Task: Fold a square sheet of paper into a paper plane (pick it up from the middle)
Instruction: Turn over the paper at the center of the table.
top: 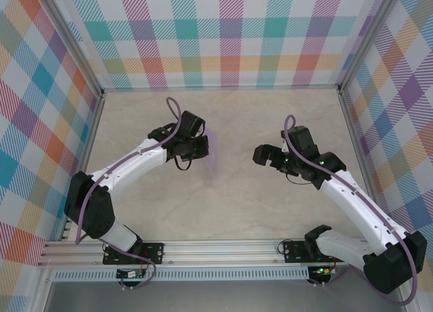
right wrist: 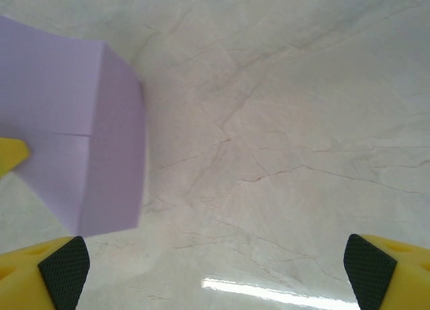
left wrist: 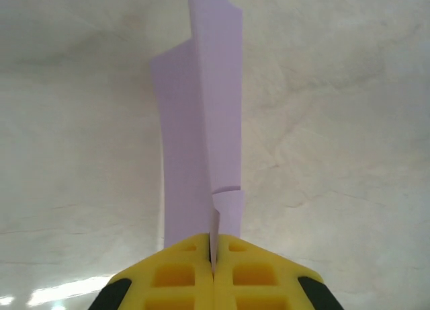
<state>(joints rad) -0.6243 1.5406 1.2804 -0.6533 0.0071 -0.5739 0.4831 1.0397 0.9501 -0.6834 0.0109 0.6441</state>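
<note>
Lavender paper (top: 214, 156), folded narrow, sits near the middle of the table (top: 223, 210), pinched by the left gripper (top: 201, 149) at its 9 o'clock. The right gripper (top: 265, 156) stands spread, apart, at 3 o'clock. On 1 thin pinch, the paper could slip or spring open.

Pale marbled tabletop (top: 223, 210), plaid walls (top: 230, 34)

I count two arms: my left arm (top: 128, 166) and my right arm (top: 358, 204). That gives two end effectors, my left end effector (top: 201, 148) and my right end effector (top: 264, 156). There is one piece of creased lavender paper (top: 214, 158), one tabletop (top: 270, 119), three plaid walls (top: 230, 34), and two purple cables (top: 172, 106), one per arm.
</note>
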